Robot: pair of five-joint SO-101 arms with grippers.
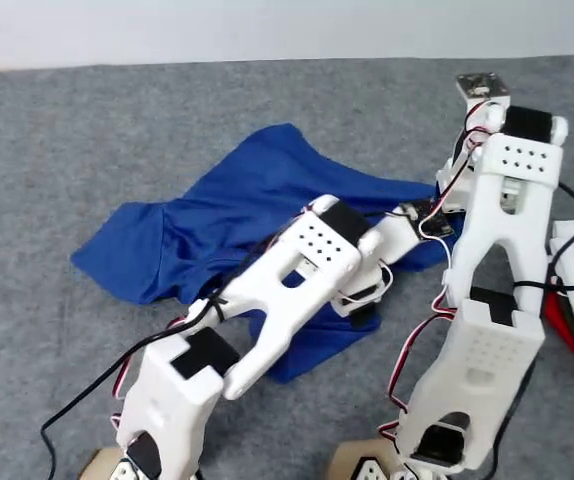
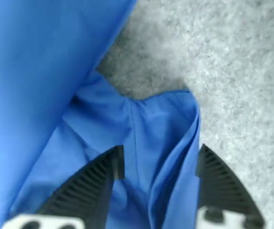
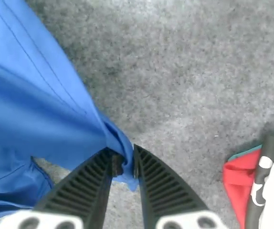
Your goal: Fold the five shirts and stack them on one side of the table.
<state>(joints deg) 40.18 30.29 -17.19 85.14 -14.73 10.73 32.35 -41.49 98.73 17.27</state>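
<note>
Over the blue shirt [image 1: 217, 215], left gripper [image 2: 161, 151] hangs spread wide — right gripper [image 3: 125, 156] clamps its hem; red cloth [image 3: 239, 183] sits half hidden.

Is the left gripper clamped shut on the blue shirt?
No, the left gripper is open, with its jaws apart over a fold of the blue shirt.

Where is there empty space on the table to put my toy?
The grey felt tabletop is bare beyond and left of the crumpled blue shirt. It's crowded on the near side, with two white arms and a red cloth.
</note>
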